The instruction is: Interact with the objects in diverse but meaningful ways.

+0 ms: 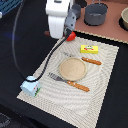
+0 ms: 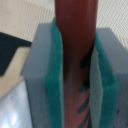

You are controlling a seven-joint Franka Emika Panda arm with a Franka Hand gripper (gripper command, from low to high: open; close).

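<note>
Wrist view: my fingers (image 2: 75, 75), green pads (image 2: 54, 75) on both flanks, are clamped on the dark red sausage stick (image 2: 75, 40), held lengthwise so it cannot roll, above the placemat's (image 1: 107, 75) far corner beside the tomato ball (image 1: 72, 36).

Glossy smooth red plastic-looking stick (image 2: 75, 55) btwn matt teal rubbery pads (image 2: 55, 70); beige woven cloth placemat (image 1: 107, 87), matt grey pot (image 1: 96, 15).

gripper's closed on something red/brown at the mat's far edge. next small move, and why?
Probably a short sideways carry. In the wrist view the green-padded fingers clamp a dark red-brown sausage-like stick, so the grasp looks set. In the exterior view the gripper is already raised near the red tomato-like ball, so staying at this height should avoid knocking it.
</note>
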